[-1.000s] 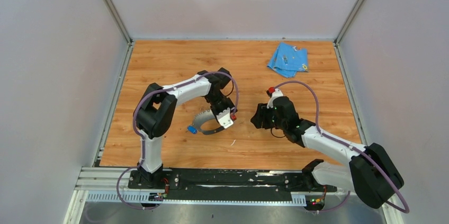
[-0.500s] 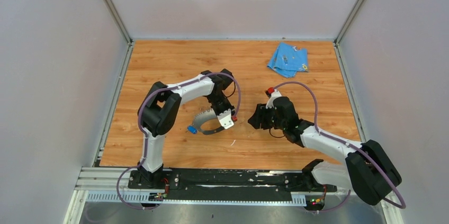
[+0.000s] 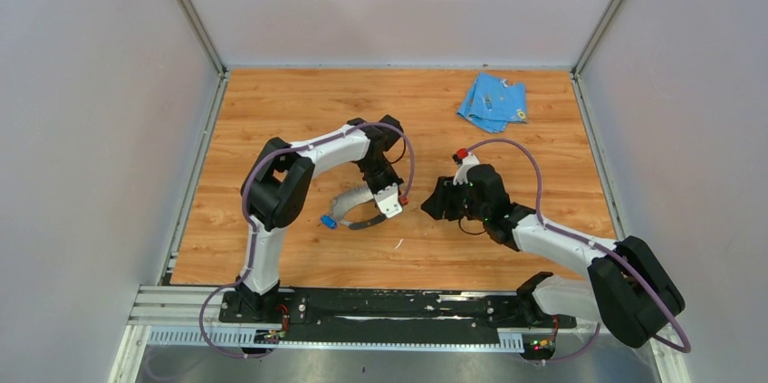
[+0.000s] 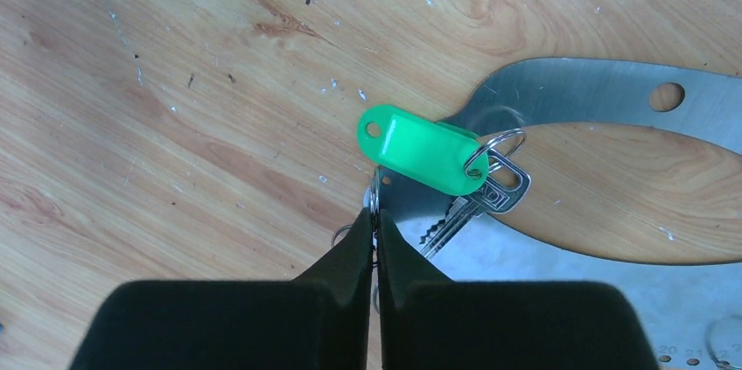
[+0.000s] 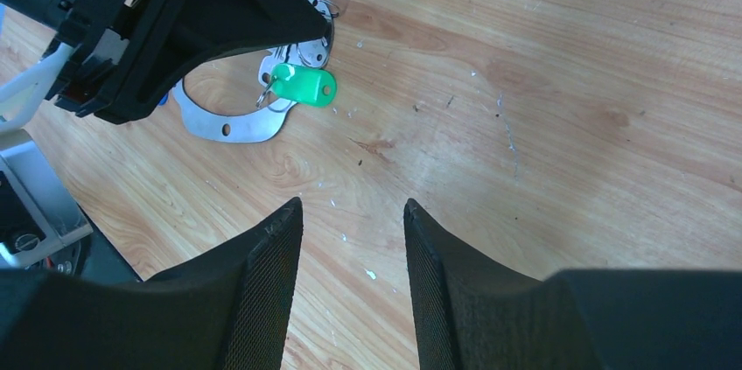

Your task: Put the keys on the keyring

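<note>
The keyring [image 4: 604,90] is a flat grey metal band lying on the wood; it also shows in the top view [image 3: 349,204]. The green-headed key [image 4: 420,150] lies on the band with its small ring and metal blade [image 4: 477,204]. My left gripper [image 4: 376,217] is shut on a small metal ring at the band's thin end right beside the green key. The blue-headed key [image 3: 328,221] sits at the band's left end. My right gripper [image 5: 353,208] is open and empty above bare wood, to the right of the green key [image 5: 302,86] and the keyring [image 5: 227,121].
A light-blue cloth [image 3: 492,100] lies at the back right of the wooden table. The left gripper's black body [image 5: 175,20] fills the upper left of the right wrist view. Grey walls close in the table on three sides.
My right gripper has crept left toward the left gripper. The left arm's elbow has swung a little to the right while its gripper has closed at the keyring.
</note>
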Controlling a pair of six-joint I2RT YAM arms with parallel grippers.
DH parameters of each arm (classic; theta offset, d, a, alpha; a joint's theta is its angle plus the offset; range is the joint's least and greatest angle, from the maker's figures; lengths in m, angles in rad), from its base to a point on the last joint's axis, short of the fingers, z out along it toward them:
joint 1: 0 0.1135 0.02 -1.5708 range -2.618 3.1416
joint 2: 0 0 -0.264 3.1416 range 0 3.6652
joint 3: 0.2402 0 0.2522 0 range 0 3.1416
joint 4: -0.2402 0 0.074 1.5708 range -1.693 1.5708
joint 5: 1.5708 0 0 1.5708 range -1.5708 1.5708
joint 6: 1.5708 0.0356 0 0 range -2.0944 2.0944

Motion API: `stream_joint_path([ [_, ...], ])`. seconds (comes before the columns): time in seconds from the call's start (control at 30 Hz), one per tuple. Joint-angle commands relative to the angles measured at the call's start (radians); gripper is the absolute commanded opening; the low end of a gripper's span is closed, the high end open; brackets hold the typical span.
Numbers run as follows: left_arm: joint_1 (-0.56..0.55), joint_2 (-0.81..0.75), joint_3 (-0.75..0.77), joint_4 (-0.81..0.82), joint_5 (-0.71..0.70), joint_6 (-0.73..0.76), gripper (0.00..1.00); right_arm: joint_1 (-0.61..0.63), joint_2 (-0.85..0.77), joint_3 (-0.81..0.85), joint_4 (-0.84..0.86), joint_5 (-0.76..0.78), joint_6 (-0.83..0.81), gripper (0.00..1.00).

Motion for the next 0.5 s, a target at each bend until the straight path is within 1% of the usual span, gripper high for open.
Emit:
stream_joint_path([
  [0.0, -0.013, 0.026, -0.002, -0.013, -0.004, 0.012, 0.0, -0.022, 0.008, -0.019, 0.027, -0.024, 0.01, 0.49],
  [0.1, -0.013, 0.014, 0.012, -0.013, 0.02, -0.037, 0.0, -0.028, 0.003, -0.023, 0.029, -0.03, 0.012, 0.48],
  [0.27, -0.008, -0.03, 0.087, -0.013, 0.079, -0.258, 0.0, -0.039, -0.021, -0.029, 0.029, -0.039, 0.011, 0.48],
  [0.37, -0.001, -0.083, 0.105, -0.013, 0.127, -0.378, 0.0, -0.04, -0.035, -0.035, 0.039, -0.047, 0.013, 0.48],
  [0.47, 0.007, -0.14, 0.084, -0.013, 0.153, -0.426, 0.0, -0.041, -0.046, -0.04, 0.053, -0.056, 0.012, 0.48],
])
